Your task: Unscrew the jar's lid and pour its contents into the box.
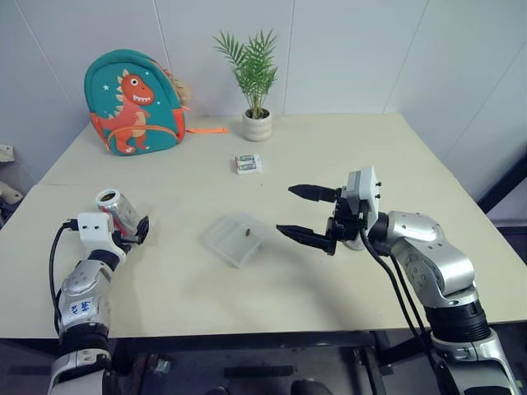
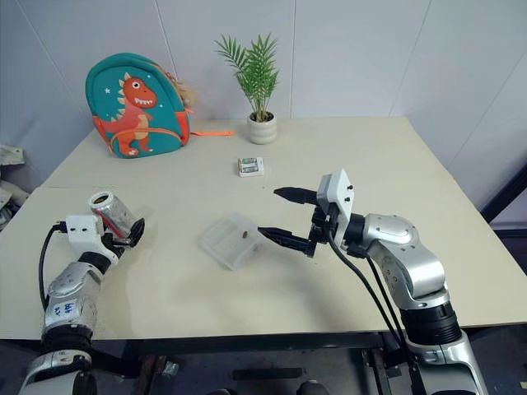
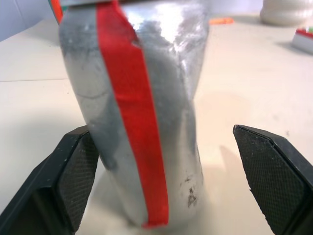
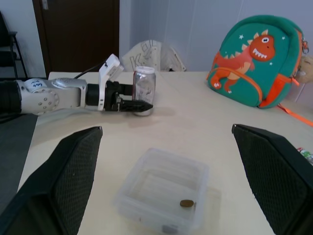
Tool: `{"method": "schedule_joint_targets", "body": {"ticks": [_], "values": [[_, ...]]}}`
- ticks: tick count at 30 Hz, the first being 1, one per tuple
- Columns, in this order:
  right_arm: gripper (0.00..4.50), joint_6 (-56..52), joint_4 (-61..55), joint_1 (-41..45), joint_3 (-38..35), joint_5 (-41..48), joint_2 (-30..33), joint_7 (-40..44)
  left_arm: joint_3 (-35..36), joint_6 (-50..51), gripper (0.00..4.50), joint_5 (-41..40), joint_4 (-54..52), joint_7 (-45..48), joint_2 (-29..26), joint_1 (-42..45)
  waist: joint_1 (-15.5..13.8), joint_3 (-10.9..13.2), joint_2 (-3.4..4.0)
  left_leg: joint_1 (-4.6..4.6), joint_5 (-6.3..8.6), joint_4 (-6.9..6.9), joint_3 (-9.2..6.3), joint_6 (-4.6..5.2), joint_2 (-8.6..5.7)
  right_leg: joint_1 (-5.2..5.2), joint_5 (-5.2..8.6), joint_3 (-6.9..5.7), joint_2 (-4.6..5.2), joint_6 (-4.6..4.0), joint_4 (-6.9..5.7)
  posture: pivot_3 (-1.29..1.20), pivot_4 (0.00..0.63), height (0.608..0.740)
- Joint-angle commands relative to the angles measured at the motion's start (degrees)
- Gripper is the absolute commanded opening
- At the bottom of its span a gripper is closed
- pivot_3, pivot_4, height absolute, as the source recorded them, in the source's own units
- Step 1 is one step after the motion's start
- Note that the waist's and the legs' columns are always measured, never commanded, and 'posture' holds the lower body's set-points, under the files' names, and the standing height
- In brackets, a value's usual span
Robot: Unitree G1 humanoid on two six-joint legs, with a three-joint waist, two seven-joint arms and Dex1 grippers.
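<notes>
Head view: the jar stands upright, lidless, at the bench's left, between the open fingers of the left end effector. The box lies mid-bench holding the pellet. The right end effector hovers open just right of it.

Left wrist view: the jar touches one pad, clear of the other.

Right wrist view: the pellet sits in the box's near part.

Opaque shiny jar, clear ribbed plastic box, matt table
</notes>
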State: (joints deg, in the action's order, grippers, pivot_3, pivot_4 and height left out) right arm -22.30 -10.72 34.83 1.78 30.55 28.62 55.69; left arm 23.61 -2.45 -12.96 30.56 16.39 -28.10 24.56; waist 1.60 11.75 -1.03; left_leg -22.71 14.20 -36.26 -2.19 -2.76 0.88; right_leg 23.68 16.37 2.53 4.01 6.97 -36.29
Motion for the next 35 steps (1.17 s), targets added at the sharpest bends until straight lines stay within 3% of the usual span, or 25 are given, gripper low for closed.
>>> {"method": "schedule_joint_targets", "body": {"ticks": [1, 9, 14, 16, 22, 26, 35], "values": [[4.5, 1.7, -1.6, -0.7, -0.9, 0.4, -0.2, 0.3, 0.7, 4.5, 4.49, -0.2, -9.7, -2.4, -0.9, -3.8, 0.0, 0.0, 0.0, 0.01, 0.0, 0.02, 0.0, 0.0, 0.0, 0.0, 0.0, 0.0, 0.0, -0.01, 0.01, 0.0, 0.15, 0.74], [4.5, 2.5, -1.8, -2.6, -1.5, 0.2, 1.5, 1.4, 2.7, 11.6, 4.49, 0.6, -31.0, 1.1, -5.9, -21.1, 0.0, 0.0, 0.0, 0.04, 0.02, 0.22, 0.06, -0.02, 0.05, 0.0, 0.0, 0.0, 0.04, -0.09, 0.25, 0.0, 0.15, 0.74], [4.5, 4.9, 0.9, -3.0, -2.0, -1.5, 3.6, 3.0, 0.8, 7.2, 4.49, -2.4, -38.3, 15.4, -14.1, -26.0, -0.2, 0.0, 0.0, 0.13, 0.02, 0.27, 0.04, -0.02, 0.07, -0.1, 0.13, -0.19, 0.13, -0.5, 0.39, 0.0, 0.15, 0.74], [4.5, 7.2, 2.1, -3.1, -2.8, -1.5, 3.6, 4.0, -0.6, 6.0, 4.49, -4.7, -40.8, 21.6, -16.4, -26.1, -0.2, 0.0, 0.0, 0.17, 0.0, 0.31, 0.08, 0.01, 0.03, -0.2, 0.44, -0.21, 0.27, -1.15, 0.54, 0.0, 0.15, 0.74], [4.5, 5.6, 4.1, -3.8, -4.0, -2.5, 7.4, 4.4, -6.2, 7.3, 4.49, -11.8, -38.9, 34.6, -19.2, -14.3, -0.1, 0.0, 0.0, 0.2, 0.0, 0.38, 0.34, 0.17, -0.03, -0.23, 0.34, -0.06, 0.4, -1.08, 0.72, 0.0, 0.15, 0.74], [4.5, 5.1, 2.2, -6.6, -6.2, -2.4, 9.9, 3.8, -7.9, 8.4, 4.49, -12.7, -36.8, 38.1, -19.0, -9.6, 0.1, 0.0, 0.01, 0.2, 0.02, 0.41, 0.34, 0.16, 0.0, -0.21, -0.09, -0.08, 0.24, -0.28, 0.67, 0.0, 0.15, 0.74], [4.5, 4.2, -1.2, -11.6, -9.4, -2.1, 13.9, 3.3, -5.4, 11.5, 4.49, -15.0, -37.3, 41.4, -19.5, -12.2, 0.5, 0.0, 0.02, 0.3, 0.1, 0.52, 0.56, 0.17, 0.18, -0.09, -0.03, 0.18, -0.03, -0.24, 0.64, 0.0, 0.15, 0.74]]}}
